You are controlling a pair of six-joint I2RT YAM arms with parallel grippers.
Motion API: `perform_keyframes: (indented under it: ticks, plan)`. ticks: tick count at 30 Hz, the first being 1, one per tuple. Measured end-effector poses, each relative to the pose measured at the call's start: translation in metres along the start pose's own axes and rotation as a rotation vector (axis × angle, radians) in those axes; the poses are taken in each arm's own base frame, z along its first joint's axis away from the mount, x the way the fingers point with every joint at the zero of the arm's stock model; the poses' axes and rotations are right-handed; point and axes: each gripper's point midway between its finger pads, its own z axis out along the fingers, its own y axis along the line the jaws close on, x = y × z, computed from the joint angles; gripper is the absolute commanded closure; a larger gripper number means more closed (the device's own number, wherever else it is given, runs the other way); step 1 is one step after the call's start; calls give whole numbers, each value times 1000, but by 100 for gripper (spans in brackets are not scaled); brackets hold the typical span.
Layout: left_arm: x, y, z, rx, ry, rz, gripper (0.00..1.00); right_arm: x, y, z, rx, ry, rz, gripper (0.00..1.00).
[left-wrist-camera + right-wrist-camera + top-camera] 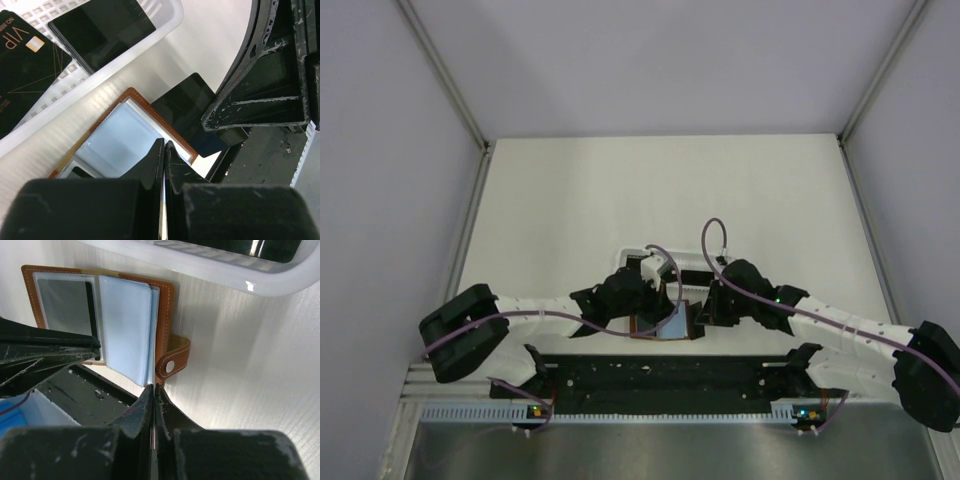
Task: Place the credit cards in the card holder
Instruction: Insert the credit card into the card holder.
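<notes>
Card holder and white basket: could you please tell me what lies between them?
Nothing: only a bare strip of table separates the card holder from the white basket, shown most clearly in the right wrist view.

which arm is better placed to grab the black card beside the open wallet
Right. In the left wrist view the black card is held between the right gripper's fingers, while the left gripper sits over the blue pocket of the wallet. Both jaws are shut.
</notes>
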Motion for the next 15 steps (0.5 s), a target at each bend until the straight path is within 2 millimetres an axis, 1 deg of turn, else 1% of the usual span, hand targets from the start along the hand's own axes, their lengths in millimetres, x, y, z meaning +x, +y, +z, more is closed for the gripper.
perform_keyframes:
  ticks: [3, 10, 15]
  plan:
    - [2, -1, 5, 4, 12, 7, 100, 1, -3, 2, 12, 2, 3, 100]
    - [19, 1, 15, 1, 64, 9, 100, 0, -4, 3, 20, 0, 7, 100]
    - [27, 5, 21, 0, 82, 8, 100, 2, -6, 5, 17, -1, 13, 100]
